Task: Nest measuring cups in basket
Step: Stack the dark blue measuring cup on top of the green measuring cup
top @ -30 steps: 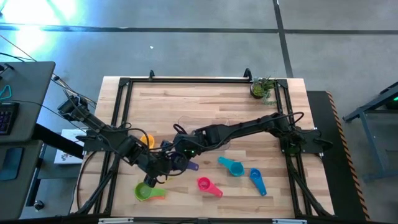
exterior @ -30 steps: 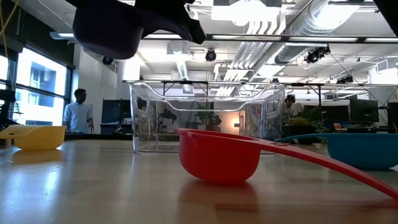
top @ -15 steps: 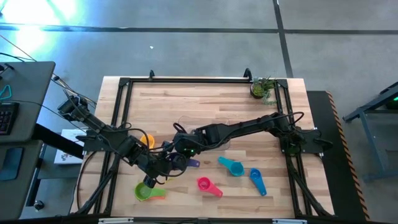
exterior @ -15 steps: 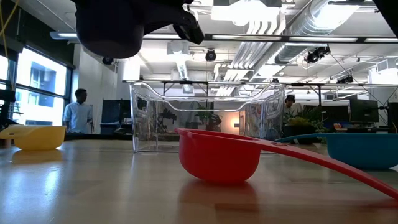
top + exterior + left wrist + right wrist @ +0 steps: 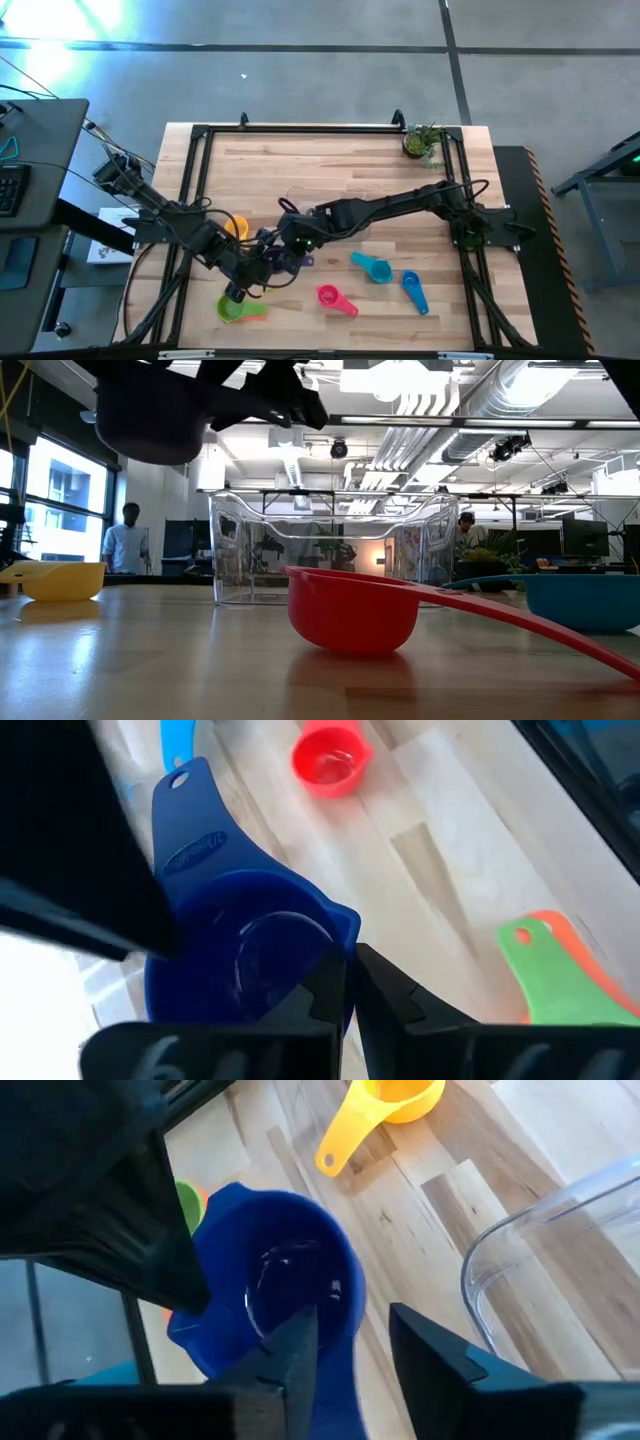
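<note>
**Handover of the cup beside the basket: drop and collision risks**

Risk 1: dropped cup. The left hand [image 5: 355,985] is clamped on the rim of the dark blue-purple cup [image 5: 240,950], with only a thin strip of wall between its fingers. The right hand [image 5: 355,1350] stands with its fingers apart, one on each side of the cup wall, so it likely bears no load. If the left hand's grip slips, the cup probably falls to the surface [image 5: 330,160] outside the basket [image 5: 225,550].

Risk 2: hand collision. Both hands meet at the same cup. A sideways move by either arm before the right hand is clear could knock the cup loose.

Risk 3: basket strike. A low carry could catch the cup on the basket's rim and push the light basket along the surface.

Position: the cup hangs in the air outside the basket, near its corner on the left arm's side, and higher than the basket's rim. The cup's bowl projects forward of the left hand, with its handle pointing away.
</note>
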